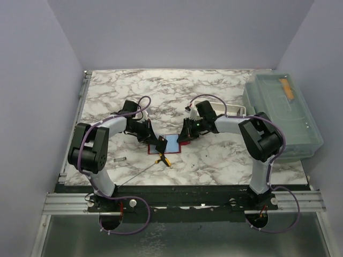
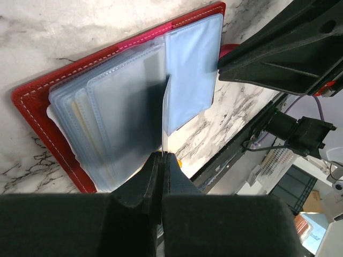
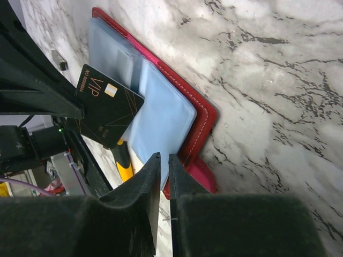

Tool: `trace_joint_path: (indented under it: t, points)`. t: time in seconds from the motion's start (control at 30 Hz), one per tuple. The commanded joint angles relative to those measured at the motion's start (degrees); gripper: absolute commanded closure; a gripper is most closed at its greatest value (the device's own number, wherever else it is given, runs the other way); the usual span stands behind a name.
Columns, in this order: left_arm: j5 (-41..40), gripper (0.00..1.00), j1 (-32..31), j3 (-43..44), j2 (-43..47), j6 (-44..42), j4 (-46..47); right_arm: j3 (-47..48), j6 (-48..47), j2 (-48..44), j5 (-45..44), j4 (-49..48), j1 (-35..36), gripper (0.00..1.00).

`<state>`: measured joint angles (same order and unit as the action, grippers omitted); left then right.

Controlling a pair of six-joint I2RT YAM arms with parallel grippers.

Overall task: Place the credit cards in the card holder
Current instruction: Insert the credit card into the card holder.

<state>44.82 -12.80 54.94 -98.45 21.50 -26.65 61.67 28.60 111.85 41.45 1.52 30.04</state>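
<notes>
- The left gripper [image 2: 162,156] has its fingers pressed together on the near edge of a dark credit card [image 3: 107,104]. The card stands edge-on, straight out from the fingertips, and is not yet in any pocket.
- Just past the card's far edge lies the card holder [image 2: 32,101], open flat with its clear sleeves fanned. These sleeves are loose and overlap, so the card may well slide between two leaves or ride over a sleeve instead of entering a pocket.
- The right gripper [image 3: 164,158] has its fingers almost together at the holder's red edge. I cannot tell whether they pinch it. If they do not, a push from the card could shove the holder along the marble.
- Beside the right fingers, a yellow-handled tool [image 3: 125,167] lies partly under the card, where it could snag a low approach.
- The pocket mouths are hard to make out through the clear plastic. A pale yellowish edge inside the sleeves may be another card, but that is unclear.
</notes>
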Motion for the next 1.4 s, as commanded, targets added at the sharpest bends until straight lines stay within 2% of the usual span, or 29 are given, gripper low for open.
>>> trace_joint_path:
  t: [0.0,0.53,0.9,1.3,1.33,1.37]
  points:
    - [1.8,1.00,0.1,0.3,-2.4,-0.6,1.5,-0.2,-0.4,2.3,1.3,-1.0,0.4,0.86]
    - [-1.2,1.00,0.0,-2.0,-3.7,7.7,10.7,-1.0,0.6,5.1,0.5,-3.9,0.4,0.90]
    - [-3.8,1.00,-3.1,-4.3,-3.9,12.3,17.0,-1.3,0.9,5.4,0.6,-4.7,0.4,0.91]
    - [-11.8,1.00,-5.9,-12.5,2.5,22.7,29.2,-2.2,2.1,4.4,-0.5,-5.0,0.4,0.93]
    - [-12.4,0.99,-6.4,-12.5,2.6,23.1,29.1,-2.3,2.2,4.3,-0.6,-4.9,0.4,0.93]
    - [-13.0,0.93,-7.1,-12.6,2.8,23.5,29.1,-2.1,2.1,4.2,-0.8,-4.6,0.4,0.93]
